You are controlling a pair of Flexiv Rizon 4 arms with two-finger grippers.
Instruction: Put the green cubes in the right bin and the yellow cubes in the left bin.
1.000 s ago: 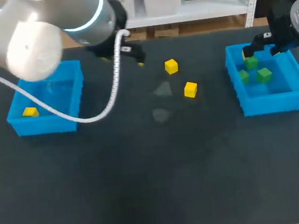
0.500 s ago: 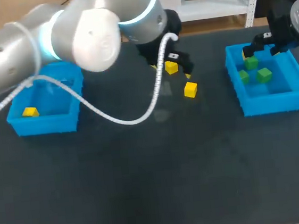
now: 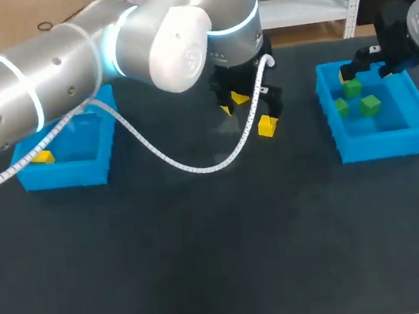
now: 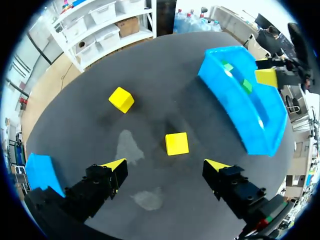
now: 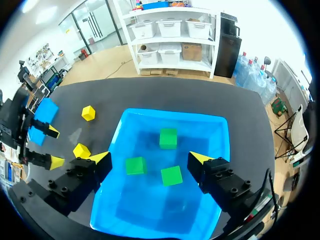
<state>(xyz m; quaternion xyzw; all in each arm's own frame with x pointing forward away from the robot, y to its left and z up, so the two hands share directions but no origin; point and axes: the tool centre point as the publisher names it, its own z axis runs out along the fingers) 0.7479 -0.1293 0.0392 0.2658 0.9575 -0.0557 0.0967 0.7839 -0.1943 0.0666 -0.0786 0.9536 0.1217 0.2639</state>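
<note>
Hovering with the left jaws spread wide and empty above a yellow cube (image 4: pixel 177 143) lying on the worktop (image 3: pixel 205 262) between the two bins; judging by that, about to pick it up for the left bin (image 3: pixel 69 174). To do it well: centre over the cube with equal room at each yellow tip, turn the wrist to meet two flat faces rather than corners, come straight down to the cube's middle, and close only then. Keep off the second yellow cube (image 4: pixel 121 99), apart and farther along the worktop, and mind the trailing white cable (image 3: pixel 196 170) on the carry across

Holding the right jaws, likewise spread and gripping nothing, over the right bin (image 5: pixel 170 112), with three green cubes (image 5: pixel 168 138) already inside and apart from one another

From the left wrist: shows plainly the target cube ahead of the gap between the tips and roughly centred, with bare worktop all round it. From the head: hides part of the second cube behind the arm, yet alone shows the inside of the left bin, with one yellow cube (image 3: pixel 42 156) lying in it. From the right wrist: looks at a slant into the right bin
</note>
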